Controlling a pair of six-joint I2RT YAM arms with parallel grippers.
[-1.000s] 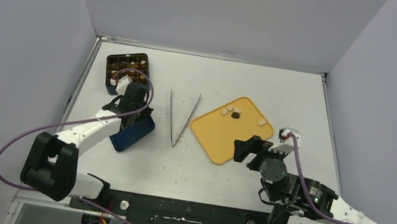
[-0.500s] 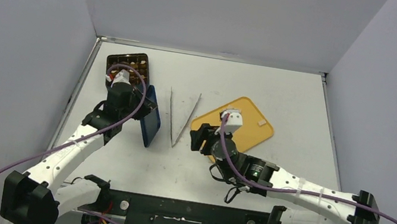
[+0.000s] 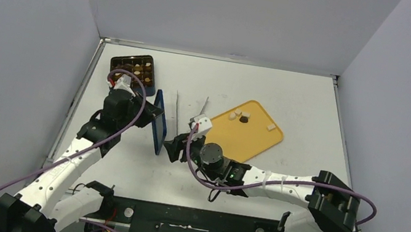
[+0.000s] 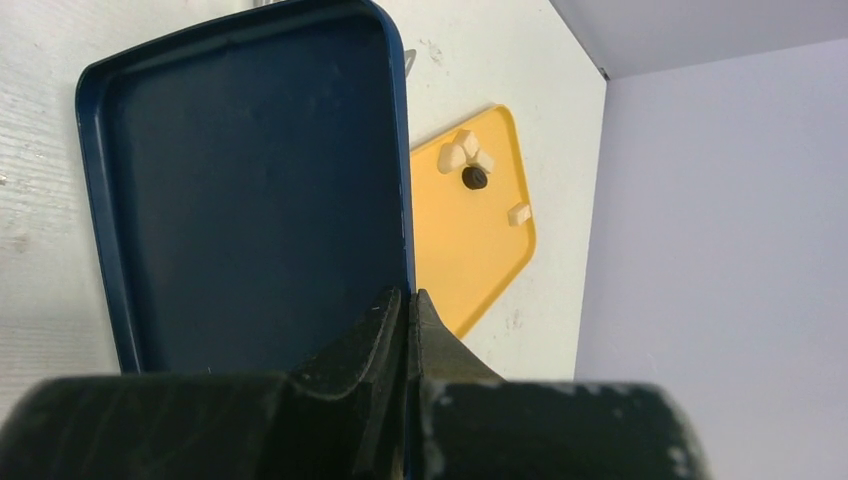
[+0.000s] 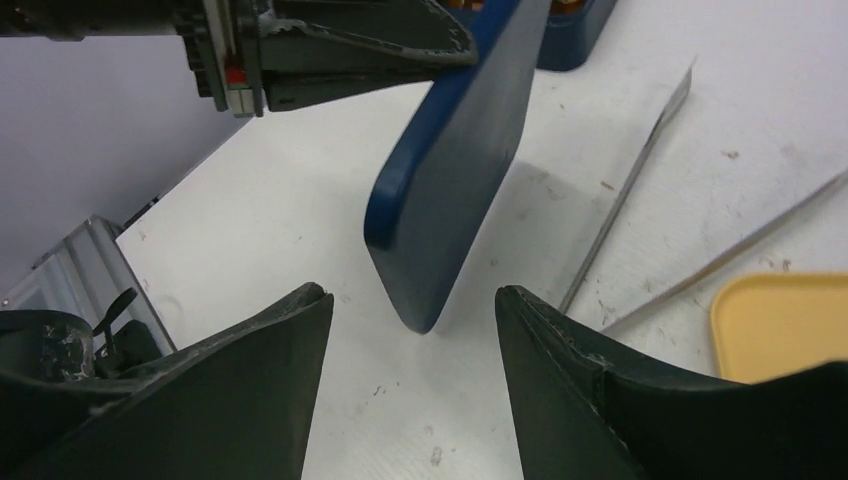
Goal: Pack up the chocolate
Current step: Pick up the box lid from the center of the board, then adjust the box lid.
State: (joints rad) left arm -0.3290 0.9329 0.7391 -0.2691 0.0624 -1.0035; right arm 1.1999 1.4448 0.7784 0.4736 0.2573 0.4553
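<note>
Holding the navy lid point(image 4: 250, 190) on edge, its low corner seemingly just clear of the worktop point(image 3: 293, 99), the left hand point(image 4: 410, 320) is pinched tight on the lid's rim, a thin grip along one edge only. The right hand point(image 5: 412, 296) has its jaws apart, both still to the right of the lid, not yet around that low corner.

The likeliest trouble, as I judge it, is the exchange itself. If a right jaw bumps the corner while closing, the lid could pivot in the narrow rim pinch. If the left hand lets go before the right has bitten, the lid would drop flat. A swinging or falling lid could also strike the tongs point(image 5: 625, 195), which lie at 3 o'clock of it, just beside. Putting the lid on now would also leave loose chocolate point(image 4: 460, 155) unpacked.

The compartmented box point(image 3: 132, 56) sits uncovered at 11 o'clock from the lid. Brown and cream pieces fill several of its cells, but I cannot tell how many. The yellow tray point(image 3: 248, 144) lies at 3 o'clock of the tongs. At its 12 o'clock end it carries a small cluster of cream pieces with one dark round piece touching or just beside them, and a single cream piece a little apart.
</note>
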